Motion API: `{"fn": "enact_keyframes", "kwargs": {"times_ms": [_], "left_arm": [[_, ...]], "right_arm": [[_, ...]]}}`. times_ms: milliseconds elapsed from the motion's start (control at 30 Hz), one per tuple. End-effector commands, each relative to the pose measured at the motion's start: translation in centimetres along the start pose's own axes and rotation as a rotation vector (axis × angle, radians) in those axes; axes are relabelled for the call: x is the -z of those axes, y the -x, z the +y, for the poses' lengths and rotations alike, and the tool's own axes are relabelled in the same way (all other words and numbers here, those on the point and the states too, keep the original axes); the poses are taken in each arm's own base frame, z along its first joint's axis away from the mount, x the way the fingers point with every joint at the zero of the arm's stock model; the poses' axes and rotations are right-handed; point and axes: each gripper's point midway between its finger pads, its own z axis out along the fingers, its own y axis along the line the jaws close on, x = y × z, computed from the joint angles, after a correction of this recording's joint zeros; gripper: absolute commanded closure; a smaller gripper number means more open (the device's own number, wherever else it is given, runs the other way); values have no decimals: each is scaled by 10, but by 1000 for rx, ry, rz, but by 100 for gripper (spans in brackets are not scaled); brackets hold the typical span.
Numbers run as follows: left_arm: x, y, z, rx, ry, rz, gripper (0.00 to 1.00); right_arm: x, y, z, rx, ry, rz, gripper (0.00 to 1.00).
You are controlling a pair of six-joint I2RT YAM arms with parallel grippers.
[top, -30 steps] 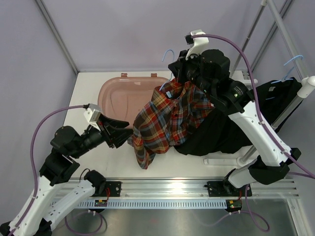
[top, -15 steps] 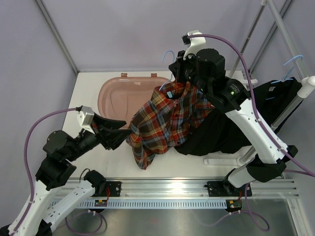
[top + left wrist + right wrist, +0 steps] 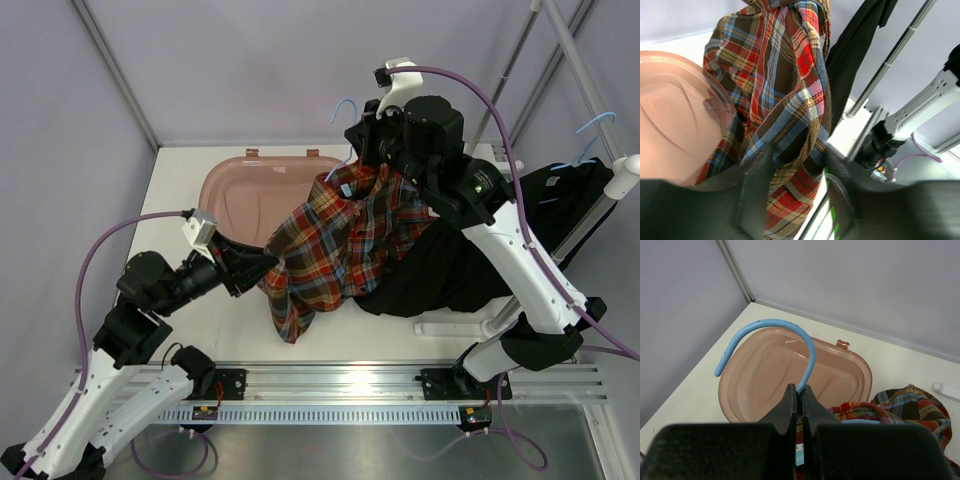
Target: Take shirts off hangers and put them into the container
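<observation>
Clamped jaws on the right gripper pinch the stem of a light-blue hanger just below its curved hook, which arcs up and over toward 10 o'clock in the right wrist view. The plaid shirt (red, yellow and dark blue checks) hangs from that hanger directly beneath the right gripper. Seen from above, it spreads away from the gripper toward 7 o'clock. The left gripper reaches in at the shirt's lower left edge from about 8 o'clock. Its jaws stand parted, with plaid cloth filling the gap between them, and it cannot be told whether they press on the fabric. The container, a pinkish-brown oval tub, lies on the table at 12 o'clock from the left gripper and 9 o'clock from the shirt. From overhead, the shirt's left side overlaps the container's right rim. The black shirt sits at 4 o'clock from the plaid one, touching it, and stretches toward 3 o'clock. There it meets the white rack pole, and the hook of a second light-blue hanger shows just beside that pole.
</observation>
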Motion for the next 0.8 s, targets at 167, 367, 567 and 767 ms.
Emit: {"fn": "enact_keyframes", "kwargs": {"times_ms": [167, 367, 567, 767], "left_arm": [[5, 4, 0, -7, 10, -27, 100], [23, 5, -4, 7, 28, -61, 100], [48, 11, 4, 7, 125, -126, 100], [70, 24, 11, 10, 204, -229, 100]], "right_arm": [[24, 45, -20, 21, -86, -101, 100], [34, 53, -53, 26, -243, -117, 100], [46, 57, -79, -57, -364, -138, 100], [49, 43, -113, -159, -472, -119, 100]]}}
